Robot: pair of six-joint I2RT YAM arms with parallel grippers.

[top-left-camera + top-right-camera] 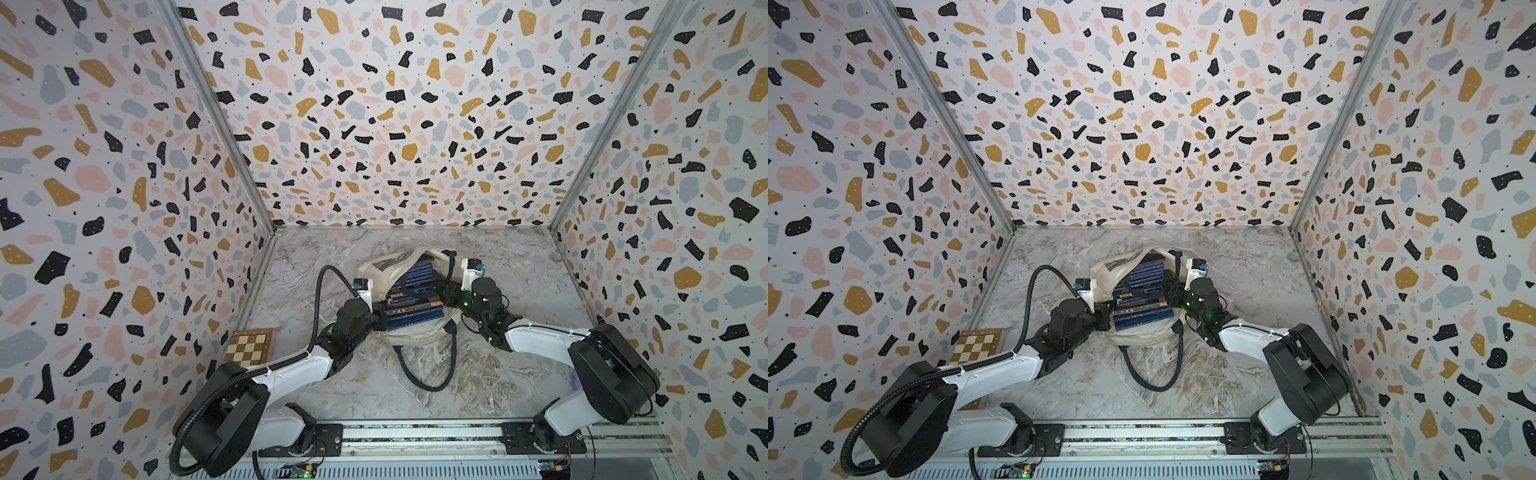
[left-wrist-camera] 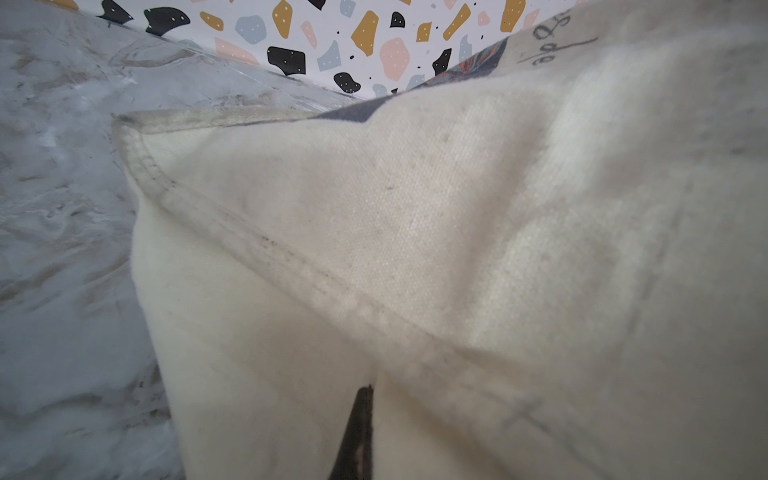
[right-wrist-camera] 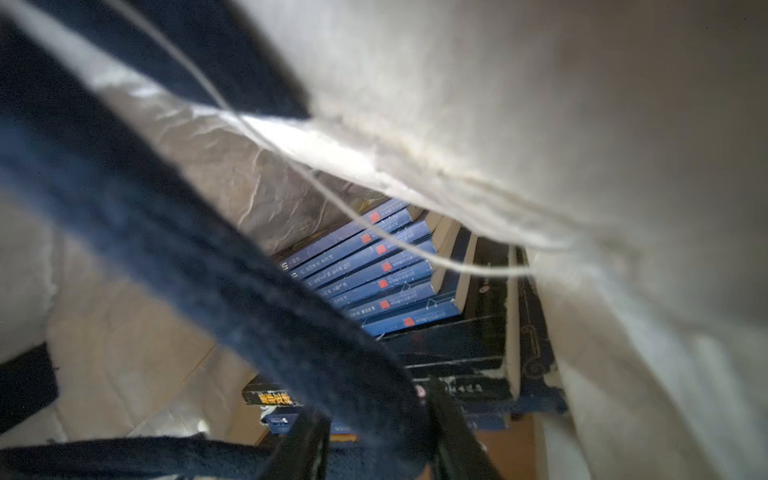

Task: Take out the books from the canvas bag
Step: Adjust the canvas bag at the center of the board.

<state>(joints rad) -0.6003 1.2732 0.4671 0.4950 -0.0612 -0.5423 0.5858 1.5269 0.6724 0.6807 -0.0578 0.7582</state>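
The cream canvas bag [image 1: 376, 270] [image 1: 1106, 272] lies slumped mid-table with its mouth open. Inside it a stepped stack of navy books [image 1: 413, 299] [image 1: 1142, 299] shows, spines up. My left gripper [image 1: 380, 313] [image 1: 1106, 316] is at the bag's left edge; in the left wrist view it [image 2: 363, 415] is shut on the canvas [image 2: 415, 208], which wraps both sides of the dark tip. My right gripper [image 1: 444, 291] [image 1: 1173, 293] is at the bag's right rim. In the right wrist view it [image 3: 378, 440] is closing on the bag's navy handle [image 3: 208, 249], with the books [image 3: 374, 270] beyond.
A brown-and-cream chessboard box [image 1: 249, 347] [image 1: 978, 345] lies by the left wall, beside my left arm. The bag's other navy handle [image 1: 453, 361] loops forward over the marble table [image 1: 519, 374]. Patterned walls close in three sides; a metal rail [image 1: 415, 432] runs along the front.
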